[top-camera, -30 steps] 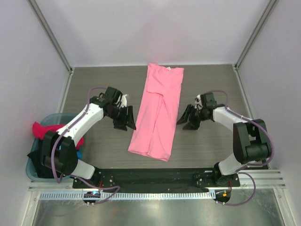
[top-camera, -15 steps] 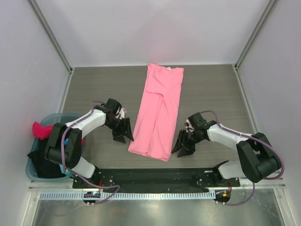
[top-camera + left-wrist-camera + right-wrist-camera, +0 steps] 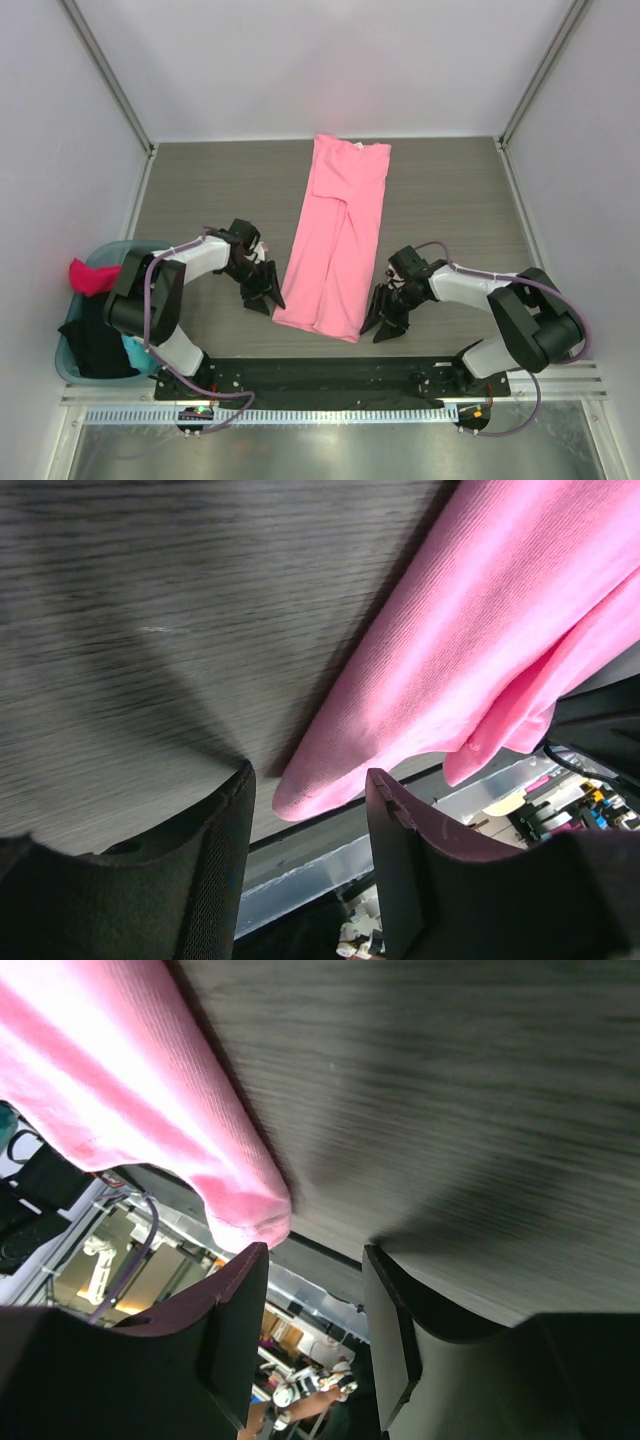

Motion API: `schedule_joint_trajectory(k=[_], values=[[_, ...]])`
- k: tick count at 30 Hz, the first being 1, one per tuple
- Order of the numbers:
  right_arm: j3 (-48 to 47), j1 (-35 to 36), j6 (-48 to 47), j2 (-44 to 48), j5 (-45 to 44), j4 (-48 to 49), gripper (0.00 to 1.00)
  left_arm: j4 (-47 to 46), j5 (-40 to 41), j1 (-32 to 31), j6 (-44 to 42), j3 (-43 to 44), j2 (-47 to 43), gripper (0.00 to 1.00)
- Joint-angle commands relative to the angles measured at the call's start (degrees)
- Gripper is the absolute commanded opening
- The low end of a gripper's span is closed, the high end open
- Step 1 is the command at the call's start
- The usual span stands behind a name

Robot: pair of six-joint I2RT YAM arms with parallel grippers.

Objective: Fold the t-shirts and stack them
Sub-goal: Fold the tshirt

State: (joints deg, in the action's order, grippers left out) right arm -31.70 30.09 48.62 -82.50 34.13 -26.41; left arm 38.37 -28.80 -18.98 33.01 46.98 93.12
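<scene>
pink folded cloth t-shirt (image 3: 335, 235) lies lengthwise on the grey wood-grain table (image 3: 200, 190); left gripper (image 3: 262, 292) and right gripper (image 3: 382, 318) sit low beside its near corners, jaws parted, clamping nothing.

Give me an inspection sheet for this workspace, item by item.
Surface: dark grey wood-grain tabletop, flat.
Job's things: light pink cloth t-shirt folded into a long strip mid-table; magenta cloth and black cloth in the basket.
Clutter: teal plastic basket beside the table's left edge.
Grippers: left gripper and right gripper low at the strip's near corners, jaws open, nothing held.
Cables: lilac cables looped along both arms.
Surroundings: white enclosure walls, metal rail at the near edge.
</scene>
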Motion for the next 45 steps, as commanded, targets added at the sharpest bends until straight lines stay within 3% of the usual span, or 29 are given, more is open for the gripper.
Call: schedule_joint_trajectory(k=[1, 20, 28, 30, 32, 39, 45], values=[[0.2, 0.5, 2.4, -1.3, 0.3, 2.9, 0.49, -3.7, 0.7, 0.1, 1.0, -1.2, 1.3, 0.49], [-2.5, 1.9, 5.4, -5.2, 0.1, 8.1, 0.51, -3.8, -2.6, 0.1, 1.4, -2.9, 1.1, 0.40], [-3.1, 4.6, 6.0, -7.5, 1.5, 8.6, 0.35, -4.4, -3.2, 0.2, 1.3, -3.0, 0.7, 0.24], [-3.1, 4.8, 5.8, -7.4, 1.6, 8.8, 0.24, -4.5, -3.5, 0.1, 1.4, -3.1, 0.3, 0.12], [-3.4, 4.8, 5.6, -6.7, 0.9, 7.4, 0.02, -4.5, -3.5, 0.1, 1.4, -3.1, -0.2, 0.00], [-4.4, 2.4, 2.4, 0.3, 1.1, 5.2, 0.01, -3.0, -4.3, 0.2, -0.6, 2.2, -4.5, 0.00], [-11.9, -2.5, -5.3, 4.9, -0.6, -4.5, 0.02, -2.4, -5.1, 0.3, -2.9, 11.8, -4.4, 0.00]])
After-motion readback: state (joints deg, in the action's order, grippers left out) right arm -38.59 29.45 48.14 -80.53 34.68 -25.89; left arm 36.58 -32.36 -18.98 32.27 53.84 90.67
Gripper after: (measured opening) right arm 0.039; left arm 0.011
